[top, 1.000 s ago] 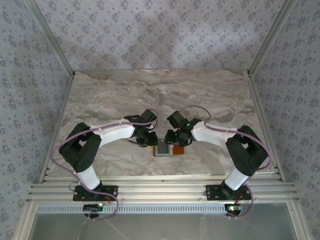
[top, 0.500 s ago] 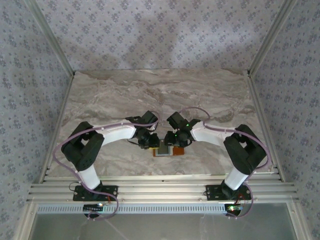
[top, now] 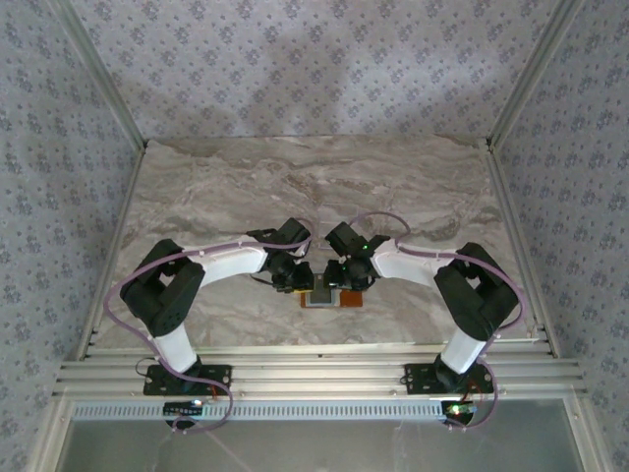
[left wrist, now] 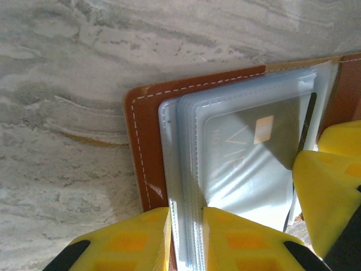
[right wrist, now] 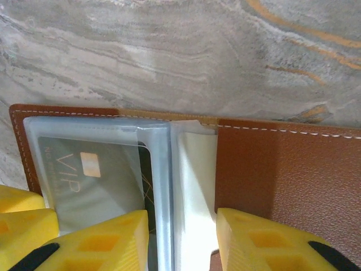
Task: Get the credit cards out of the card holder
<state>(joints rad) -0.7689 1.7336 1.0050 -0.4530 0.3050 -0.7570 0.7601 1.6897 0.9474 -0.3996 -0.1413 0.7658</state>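
As L fingers (left wrist: 130,243) pinch card holder (left wrist: 144,147) edge, marble (left wrist: 67,84) beyond open.

Your left arm (top: 228,262) and right arm (top: 408,262), white link shells, black joint housings, lilac cables (top: 114,295) looped along each, green lamp (top: 365,239) lit at your right wrist, yellow finger pads (left wrist: 127,240), black-backed, shallow square recesses.
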